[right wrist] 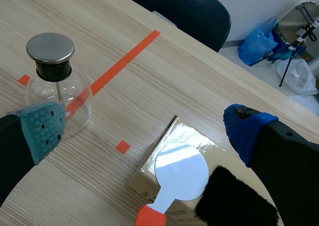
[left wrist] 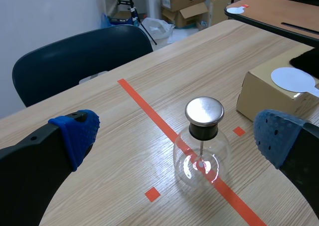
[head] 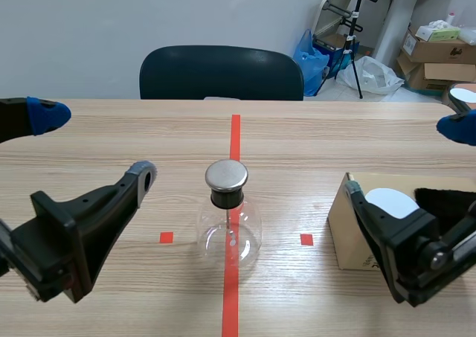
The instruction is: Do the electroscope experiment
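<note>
From my station I saw the left tool point(left wrist: 177, 137) wide open, its blue dotted pads point(left wrist: 75, 136) far apart and holding nothing. The right tool point(right wrist: 144, 131) was likewise spread wide and empty. The clear round glass flask point(head: 229, 231), closed by a black stopper point(head: 226, 198) under a flat round metal cap point(head: 226, 175), stood upright on the light wooden table point(head: 335, 136), right on the orange-red tape line point(head: 235, 132). It sat ahead of the left tool, untouched by either arm. On the right arm's side, near the flask but apart from it, lay a brown cardboard box point(right wrist: 182, 132). On the box rested a white round disc with an orange-red handle point(right wrist: 181, 172) and, just beside it, a black fuzzy cloth point(right wrist: 234, 198). A dark blue chair point(head: 221, 73) stood at the table's far side.
</note>
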